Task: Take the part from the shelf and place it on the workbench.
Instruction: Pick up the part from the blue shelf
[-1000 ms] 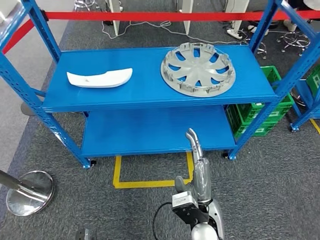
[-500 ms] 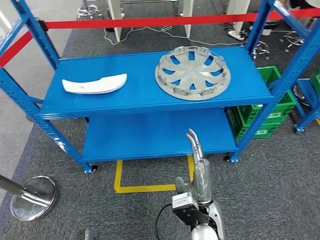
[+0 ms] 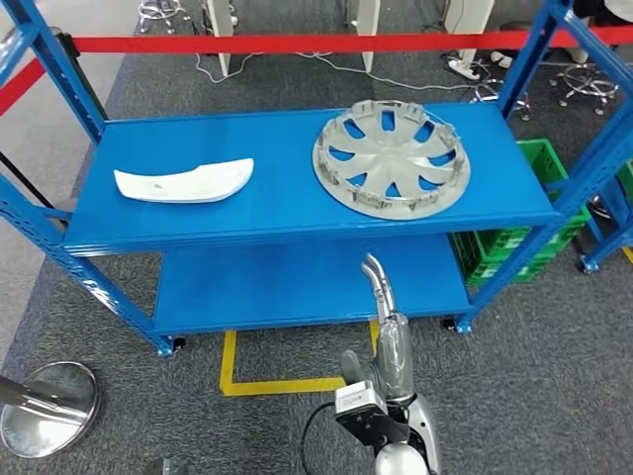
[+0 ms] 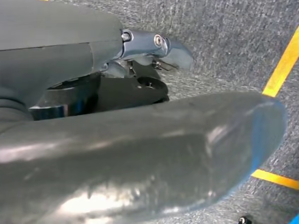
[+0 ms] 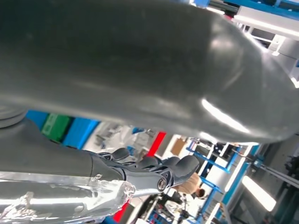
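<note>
two parts lie on the top deck of the blue shelf [image 3: 299, 213]: a white curved trim piece [image 3: 184, 181] toward its left end, flat on the deck, and a silver wheel cover [image 3: 391, 158] toward its right end, also lying flat, face down with its spokes and rim clips showing. the two are well apart, bare blue deck between them. lower deck of the shelf carries nothing that can be made out.

right hand [image 3: 379, 287] raised in front of the shelf in the head view, fingers straight and pointing up toward the lower deck, thumb off to the side; it holds nothing and touches nothing. it stands below and a little left of the wheel cover, apart from it. right wrist view shows the same fingers [image 5: 151, 165] extended, nothing between them.

left hand [image 4: 155, 46] seen in the left wrist view over grey carpet and a strip of yellow floor tape [image 4: 282, 65]; fingers lie out straight, nothing in them.

green crates [image 3: 522, 242] sit on the floor just beyond the shelf's right end. red barrier tape [image 3: 299, 43] runs behind the shelf. yellow floor marking [image 3: 291, 381] on the carpet in front of it. round metal stanchion base [image 3: 48, 401] at lower left.
</note>
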`<state>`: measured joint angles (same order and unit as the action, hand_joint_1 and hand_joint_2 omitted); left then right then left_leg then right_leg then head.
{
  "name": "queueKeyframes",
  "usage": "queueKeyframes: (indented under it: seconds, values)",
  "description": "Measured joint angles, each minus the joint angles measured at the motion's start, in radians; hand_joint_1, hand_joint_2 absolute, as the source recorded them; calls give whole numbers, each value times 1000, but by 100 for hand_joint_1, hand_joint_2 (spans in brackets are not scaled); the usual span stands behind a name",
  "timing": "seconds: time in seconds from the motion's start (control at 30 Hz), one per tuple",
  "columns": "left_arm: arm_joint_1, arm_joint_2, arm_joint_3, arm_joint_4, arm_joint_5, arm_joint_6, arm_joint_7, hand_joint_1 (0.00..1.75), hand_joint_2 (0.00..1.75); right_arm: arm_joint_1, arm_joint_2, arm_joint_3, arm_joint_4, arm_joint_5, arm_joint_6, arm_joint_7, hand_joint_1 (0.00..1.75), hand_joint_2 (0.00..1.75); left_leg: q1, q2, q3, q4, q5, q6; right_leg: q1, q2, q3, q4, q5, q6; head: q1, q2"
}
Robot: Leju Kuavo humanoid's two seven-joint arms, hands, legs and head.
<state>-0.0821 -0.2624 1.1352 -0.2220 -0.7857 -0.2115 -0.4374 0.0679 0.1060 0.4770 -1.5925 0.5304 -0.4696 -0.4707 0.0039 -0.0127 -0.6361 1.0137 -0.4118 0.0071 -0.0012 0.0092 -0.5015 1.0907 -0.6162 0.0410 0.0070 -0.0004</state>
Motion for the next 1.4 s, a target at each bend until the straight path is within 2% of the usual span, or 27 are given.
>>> queueKeyframes:
  seconds: [0.07, 0.1, 0.13, 0.17, 0.23, 0.27, 0.3, 0.47, 0.5, 0.57, 0.6, 0.63, 0.67, 0.7, 0.77, 0.8, 0.87, 0.97, 1.03, 1.1, 1.13, 1.17, 1.2, 1.27, 1.3, 1.33, 1.4]
  values:
    - [0, -1, 0, 0, -1, 7, 3, 0, 0, 0, 0, 0, 0, 1, 0, 1, 0, 0, 0, 0, 12, -2, -12, 5, 1, -1, -83, 136, -47, -2, 3, 0]
    - [1, -1, 0, 0, -1, 8, 3, 0, 0, 1, 0, 0, 0, 1, 0, 1, 0, 0, 0, 0, 18, -2, -18, 5, 1, -1, -126, 194, -55, -1, 4, 0]
    - [2, -1, 0, 0, -2, 10, 3, 0, 0, 2, -1, 0, 0, 1, 0, 1, 0, 0, 0, -1, 25, -2, -25, 5, 0, -1, -157, 220, -42, 0, 5, 0]
    - [3, -1, 0, 0, -2, 11, 3, 0, 0, 3, -1, 0, 0, 1, 0, 1, 0, 0, 1, -2, 36, -2, -32, 3, -1, -1, -170, 209, -7, 3, 5, 0]
    - [3, -2, 0, 0, -2, 12, 3, 0, 0, 3, -1, 0, 0, 1, 0, 1, 0, 0, 3, -5, 60, -2, -48, -4, -5, -2, -147, 98, 97, 10, 6, 0]
    - [1, -2, 0, 0, -2, 12, 3, 0, 0, 3, -1, 0, 0, 1, 0, 1, 0, 0, 2, -6, 69, 0, -56, -9, -7, -1, -128, 40, 134, 12, 6, 0]
    - [0, -3, 0, 0, -2, 12, 3, 0, 0, 2, -1, 0, 1, 1, 0, 2, 0, 0, 1, -7, 75, 1, -61, -15, -7, 0, -113, 0, 151, 10, 7, 0]
    - [-4, -4, 0, 0, -2, 12, 4, 0, 0, 2, 0, 1, 2, 2, 2, 3, 0, 0, -1, -4, 67, 16, -78, -37, -7, 5, -99, -32, 145, -21, -4, 0]
    - [-5, -4, 0, 0, -2, 12, 3, 0, 0, 1, 0, 1, 2, 2, 2, 3, 0, 0, -1, -3, 50, 50, -98, -42, -9, 4, -96, -35, 145, -27, -6, 0]
    - [-5, -4, 1, 0, -2, 12, 3, 0, 0, 1, 0, 1, 2, 3, 2, 3, 0, 0, 0, -1, -14, 170, -150, -48, -9, 1, -92, -36, 142, -35, -10, 0]
    - [-5, -4, 1, 0, -2, 12, 3, 0, 0, 2, 0, 1, 2, 3, 2, 3, 0, 0, 0, -1, -50, 231, -168, -50, -8, 0, -92, -36, 141, -37, -10, 0]
    - [-5, -4, 1, 0, -2, 12, 3, 0, 0, 2, 0, 1, 2, 4, 1, 3, 0, 0, 0, -1, -73, 266, -169, -50, -8, 0, -90, -36, 139, -38, -10, 0]
    - [-5, -4, 1, 0, -2, 11, 3, 0, 0, 2, 0, 1, 2, 5, 1, 3, 0, 0, 0, 0, -80, 266, -151, -48, -8, 1, -87, -36, 137, -39, -10, 0]
    - [-5, -3, 1, 0, -2, 11, 3, 0, 0, 2, 0, 1, 2, 7, 1, 3, 0, 0, 0, 0, -68, 231, -115, -46, -8, 3, -83, -36, 135, -38, -10, 0]
    - [-5, -4, 1, 0, -2, 9, 3, 0, 0, 2, 0, 1, 2, 9, 0, 3, 0, 0, -1, 0, -16, 110, -40, -39, -6, 5, -75, -35, 128, -31, -11, 0]
    - [-6, -4, 1, 0, -2, 7, 3, 0, 0, 2, 0, 2, 2, 9, 0, 3, 0, 0, -2, 1, 6, 57, -23, -36, -4, 6, -75, -34, 125, -27, -12, 0]
    - [-7, -5, 1, 0, -2, 4, 2, 0, 0, 2, 0, 2, 1, 10, -1, 3, 0, 0, -3, 0, 24, 12, -25, -30, 0, 6, -76, -37, 123, -17, -12, 0]
    - [-4, -6, 1, 0, -2, 2, 0, 0, 0, 2, 0, 2, 1, 10, -2, 3, 0, 0, 1, -1, 28, 1, -26, -16, -2, 3, -79, -31, 113, -1, -10, 0]
    - [-5, -7, 1, 0, -2, 1, -1, 0, 0, 2, 0, 2, 0, 10, -3, 3, 0, 0, 4, 0, 33, -2, -27, -8, -2, 1, -115, 46, 70, 7, -5, 0]
    - [-5, -7, 1, 0, -2, 1, -1, 0, 0, 3, 0, 2, -1, 10, -3, 3, 0, 0, 4, 0, 35, -2, -29, -3, -2, 0, -179, 172, 20, 12, -1, 0]
    - [-5, -7, 1, 0, -2, 1, -1, 0, 0, 3, 0, 2, -1, 10, -3, 3, 0, 0, 4, 0, 36, -2, -31, -2, -2, 0, -204, 214, 12, 13, -1, 0]
    - [-5, -7, 1, 0, -3, -1, -3, 0, 0, 4, 0, 2, -1, 10, -3, 3, 0, 0, 4, 0, 39, -2, -32, -1, -2, -1, -212, 221, 24, 14, 0, 0]
    - [-4, -7, 1, 0, -4, -6, -7, 0, 0, 4, 0, 2, -1, 10, -3, 3, 0, 0, 4, -1, 42, -2, -34, -2, -3, -1, -202, 191, 53, 14, 0, 0]
    - [-4, -7, 1, 0, -7, -29, -20, 0, 0, 3, 0, 2, -1, 10, -3, 3, 0, 0, 3, -3, 51, -2, -40, -9, -4, -2, -147, 68, 122, 14, 0, 0]
    - [-4, -7, 1, 0, -9, -44, -28, 0, 0, 3, 0, 3, -1, 10, -4, 3, 0, 0, 1, -4, 52, 0, -43, -14, -4, -1, -122, 14, 142, 10, 1, 0]
    - [-4, -6, 1, 0, -9, -60, -35, 0, 0, 3, 0, 3, -1, 9, -4, 3, 0, 0, -2, -5, 53, 0, -44, -19, -5, 0, -106, -19, 150, 6, 1, 0]
    - [-4, -6, 1, 0, -9, -85, -45, 0, 0, 4, 0, 3, -1, 9, -5, 2, 0, 0, -3, -5, 52, -3, -48, -30, -3, 3, -102, -35, 145, -10, -1, 0]
